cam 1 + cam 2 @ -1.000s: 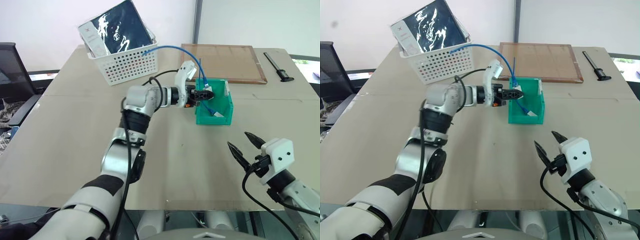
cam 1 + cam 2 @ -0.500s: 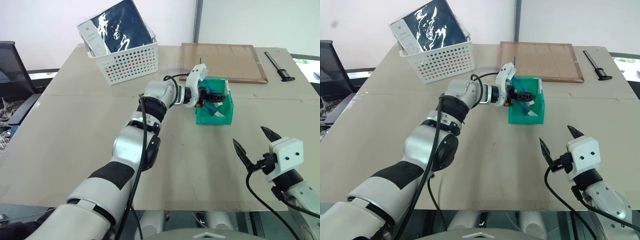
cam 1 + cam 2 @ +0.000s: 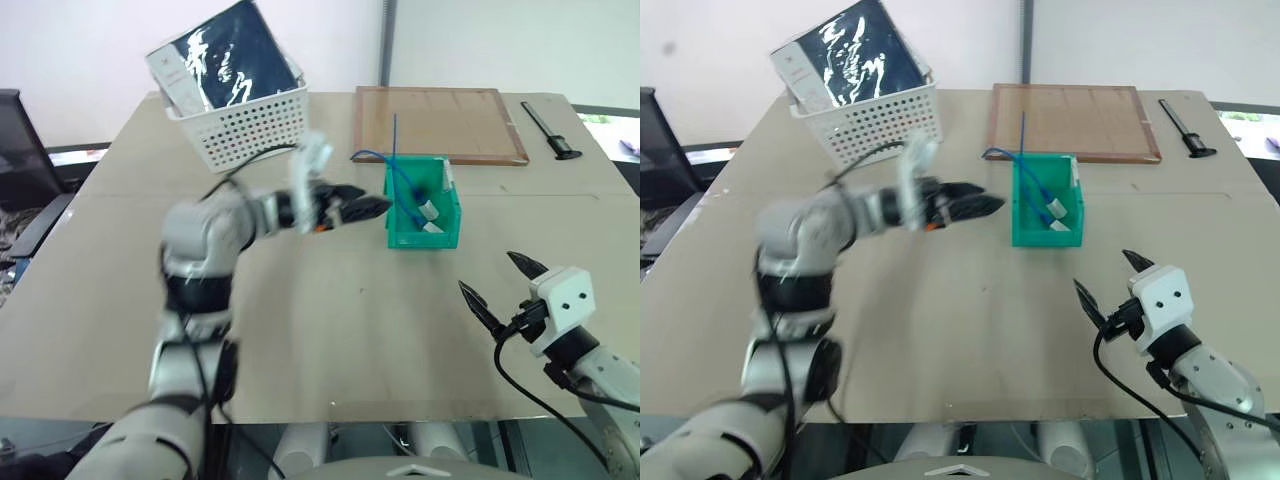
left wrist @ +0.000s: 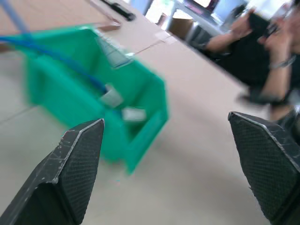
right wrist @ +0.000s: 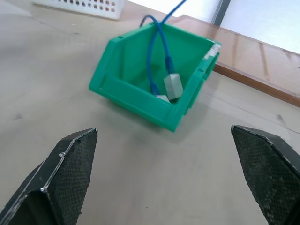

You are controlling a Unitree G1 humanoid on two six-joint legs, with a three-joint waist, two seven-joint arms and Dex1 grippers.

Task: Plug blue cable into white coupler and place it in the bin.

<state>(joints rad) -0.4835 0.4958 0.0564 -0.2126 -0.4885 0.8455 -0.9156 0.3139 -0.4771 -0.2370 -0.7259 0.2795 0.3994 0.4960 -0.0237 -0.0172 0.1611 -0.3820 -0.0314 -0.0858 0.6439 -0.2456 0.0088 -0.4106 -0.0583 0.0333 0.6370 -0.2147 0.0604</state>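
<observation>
Blue cables (image 5: 157, 61) — two, each plugged into a white coupler (image 5: 172, 86) — lie inside the single green bin (image 3: 424, 238), their loose ends poking over the rim. Left gripper (image 3: 370, 206) hangs spread and empty just beside the bin; right gripper (image 3: 497, 285) is spread too — open table (image 3: 340, 310) between.

My left arm (image 3: 195, 270) is built of silver-grey rounded shells with black bands at the joints, and a thin black cable runs loose along its outside. Near the wrist I can see a white bracket and a small orange-red spot just behind the left gripper (image 3: 365, 207), whose two fingers are black and taper to points. My right arm (image 3: 600, 375) is pale grey, ending in a white boxy block with two small dark round marks on its face. A black cable loops under it. The right gripper (image 3: 497, 287) has matching black pointed fingers (image 5: 63, 176), their inner pads finely cross-hatched.
</observation>
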